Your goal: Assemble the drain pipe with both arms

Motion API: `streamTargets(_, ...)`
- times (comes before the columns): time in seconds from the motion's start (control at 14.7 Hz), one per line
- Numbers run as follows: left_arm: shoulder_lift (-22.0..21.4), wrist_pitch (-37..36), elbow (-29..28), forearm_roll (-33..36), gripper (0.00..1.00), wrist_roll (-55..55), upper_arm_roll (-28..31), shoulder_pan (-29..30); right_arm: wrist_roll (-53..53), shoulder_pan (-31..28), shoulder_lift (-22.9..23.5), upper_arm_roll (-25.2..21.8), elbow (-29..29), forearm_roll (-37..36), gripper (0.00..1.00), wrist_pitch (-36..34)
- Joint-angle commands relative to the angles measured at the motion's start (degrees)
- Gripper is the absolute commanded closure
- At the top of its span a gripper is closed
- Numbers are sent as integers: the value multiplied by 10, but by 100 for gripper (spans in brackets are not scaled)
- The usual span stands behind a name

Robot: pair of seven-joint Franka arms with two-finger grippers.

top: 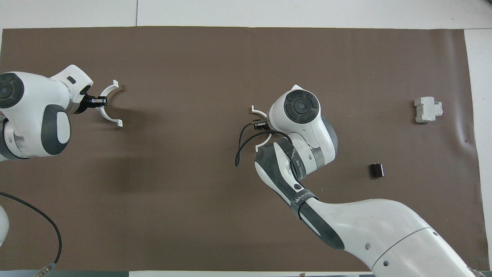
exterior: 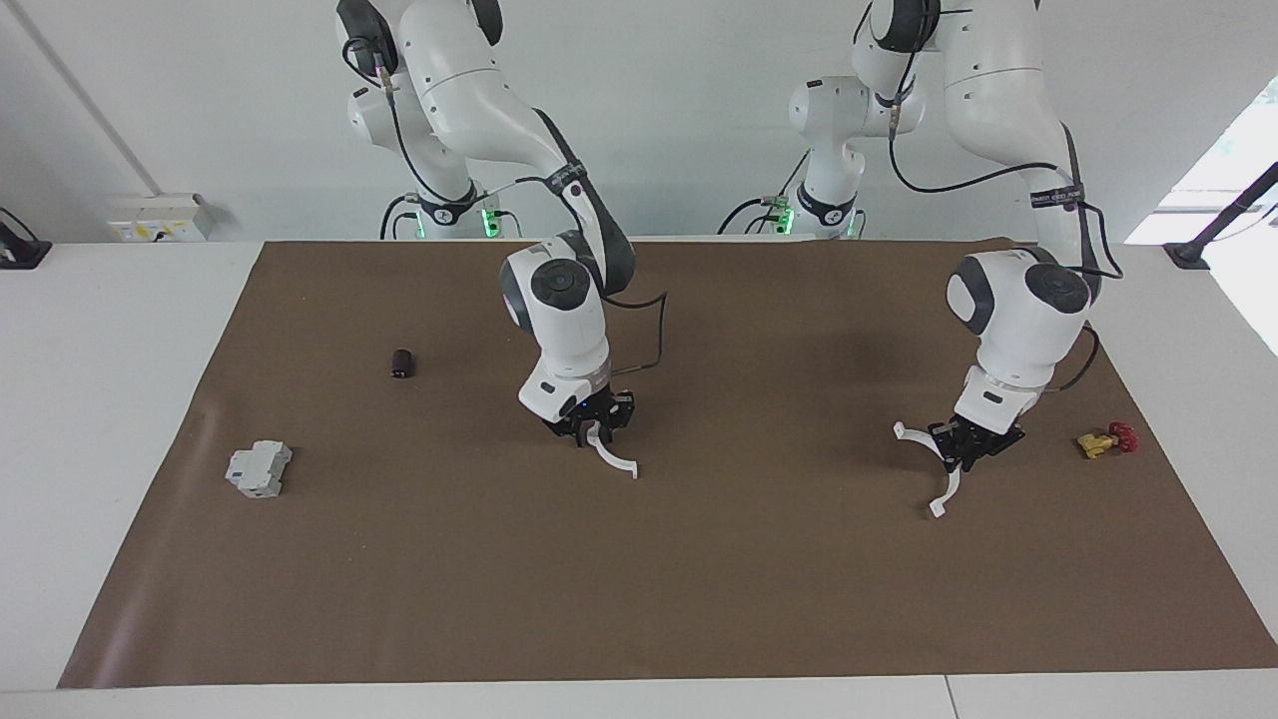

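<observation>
Each gripper at its own half-ring

Left gripper [exterior: 964, 446] pinches one white arc [exterior: 937, 469]; right gripper [exterior: 593, 431] is at the mid-mat arc [exterior: 615, 458], its grip unclear. Open the right gripper and leave its arc on the mat.

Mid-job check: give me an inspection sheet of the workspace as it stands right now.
Surface: brown mat on a white table.
Job's things: one white plastic half-ring arc at the left gripper, a second white half-ring arc at the right gripper; the two are apart and not joined.
Clutter: grey boxy block and small dark cylinder toward the right arm's end; small brass valve with red handle toward the left arm's end.
Grippers: left gripper shut on its arc; right gripper at the second arc, grip unclear.
Cables: black cable loop at the right wrist.
Surroundings: white socket box by the wall.
</observation>
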Motion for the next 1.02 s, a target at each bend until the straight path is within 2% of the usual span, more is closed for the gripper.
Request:
streamTargets(0.0,-14,-87,54,9,100,-43,5,-42,5,-10,-13,-2,42,-9,0,-61)
streamTargets(0.27,-10,-93,73,51,100,-167,5,-118,2,-70,-84,-4,58,-8,0,-176)
streamTargets(0.48,-1,-110,89,57,100,-233,5,-182,0,-113,-144,-6,90,-7,0,-307)
streamTargets(0.68,44,-142,136,61,100,-322,8,-254,-1,-153,-174,-6,169,-7,0,-448)
streamTargets(0.82,70,-152,168,72,100,-367,8,-287,-12,-178,-207,-6,177,-6,0,-492)
streamTargets(0.95,91,-150,174,72,100,-388,8,-317,-51,-204,-235,-7,174,-6,0,-519)
